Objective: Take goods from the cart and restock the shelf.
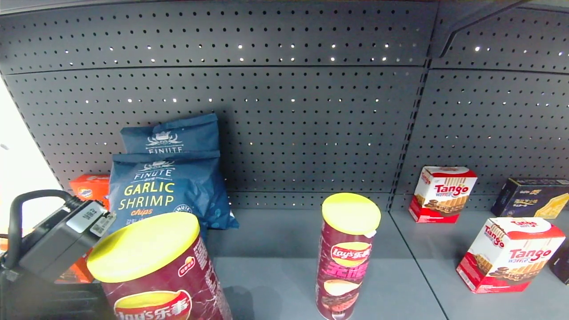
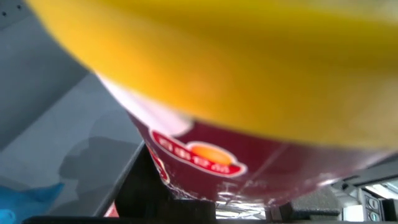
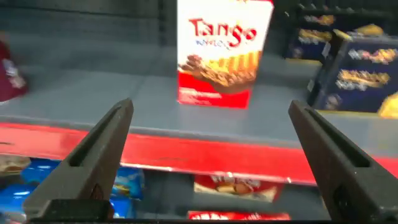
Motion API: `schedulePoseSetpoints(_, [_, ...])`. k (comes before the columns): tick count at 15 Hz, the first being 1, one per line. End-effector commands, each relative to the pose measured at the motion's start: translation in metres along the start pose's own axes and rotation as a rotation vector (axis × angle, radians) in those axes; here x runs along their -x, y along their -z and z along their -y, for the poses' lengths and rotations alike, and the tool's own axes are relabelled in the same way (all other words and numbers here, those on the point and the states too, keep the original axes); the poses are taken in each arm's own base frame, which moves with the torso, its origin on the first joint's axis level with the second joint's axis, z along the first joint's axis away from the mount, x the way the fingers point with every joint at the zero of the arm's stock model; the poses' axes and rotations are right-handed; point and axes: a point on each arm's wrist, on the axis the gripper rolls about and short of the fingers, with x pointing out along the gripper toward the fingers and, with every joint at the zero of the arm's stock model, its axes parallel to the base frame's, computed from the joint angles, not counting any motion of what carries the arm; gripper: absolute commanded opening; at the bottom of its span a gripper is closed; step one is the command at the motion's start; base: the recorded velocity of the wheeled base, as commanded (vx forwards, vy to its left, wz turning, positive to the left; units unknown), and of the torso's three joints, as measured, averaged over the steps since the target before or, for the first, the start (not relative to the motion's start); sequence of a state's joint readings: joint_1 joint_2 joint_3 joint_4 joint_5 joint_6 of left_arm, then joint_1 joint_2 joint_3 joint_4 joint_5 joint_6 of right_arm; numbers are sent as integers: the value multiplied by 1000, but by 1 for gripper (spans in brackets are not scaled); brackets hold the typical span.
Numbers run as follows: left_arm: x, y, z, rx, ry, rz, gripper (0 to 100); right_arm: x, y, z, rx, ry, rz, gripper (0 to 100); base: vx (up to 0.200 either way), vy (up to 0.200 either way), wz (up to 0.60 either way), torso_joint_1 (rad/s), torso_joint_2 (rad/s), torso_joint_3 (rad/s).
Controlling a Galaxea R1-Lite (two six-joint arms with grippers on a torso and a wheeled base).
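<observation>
- Held chips can (image 1: 155,271): a maroon tube with a yellow lid, sitting in the left gripper (image 2: 217,199). The fingers are hidden behind the can. I judge they are clamped on its lower body, since nothing else supports it.
- Its long axis runs close to upright, lid on top, leaning a little. It hangs at the front edge of the shelf (image 1: 275,275), not yet set down.
- The deciding relation: bare shelf floor lies ahead of the left fingers and off to their right. The left arm is by far the nearer one to that gap.
- Standing chips can (image 1: 347,258): the same kind, upright on the shelf, well to the right of the left fingers. That makes two cans in all.
- Two blue chip bags (image 1: 171,191) lean on the perforated back panel (image 1: 289,133), straight beyond the left fingers, one behind the other.
- An orange box (image 1: 91,189) stands just left of the bags, partly hidden.
- Right gripper (image 3: 211,162): its two dark fingers (image 3: 93,155) are spread wide with nothing between them. They sit in front of the shelf's red front edge (image 3: 186,152).
- Two red and white wafer boxes (image 1: 511,253) stand on the shelf. One is straight ahead of the right fingers, well apart from them.
- At least two dark boxes (image 1: 531,195) stand beyond and beside the wafer boxes.
</observation>
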State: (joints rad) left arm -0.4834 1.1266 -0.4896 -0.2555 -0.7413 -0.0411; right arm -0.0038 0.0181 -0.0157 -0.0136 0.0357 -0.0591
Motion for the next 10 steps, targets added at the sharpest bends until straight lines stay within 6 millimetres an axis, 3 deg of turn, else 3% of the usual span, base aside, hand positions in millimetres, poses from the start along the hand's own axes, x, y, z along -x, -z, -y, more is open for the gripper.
schedulePoseSetpoints(1, [5, 1, 4, -11, -9, 17, 0, 1, -1, 2, -1, 74, 4, 100, 0, 0, 0, 0, 0, 0])
schedulePoseSetpoints(4, [3, -9, 1, -22, -13, 30, 0, 1, -2, 2, -1, 91, 29, 100, 0, 0, 0, 0, 0, 0])
schedulePoseSetpoints(7, [-15, -31, -14, -20, -10, 25, 0, 1, -1, 1, -2, 58, -4, 100, 0, 0, 0, 0, 0, 0])
schedulePoseSetpoints(9, [-23, -41, -21, -27, -10, 33, 0, 3, -1, 6, -19, 274, -5, 100, 0, 0, 0, 0, 0, 0])
schedulePoseSetpoints(10, [-26, -42, -24, -28, -11, 35, 0, 3, -1, 6, -16, 262, -3, 100, 0, 0, 0, 0, 0, 0])
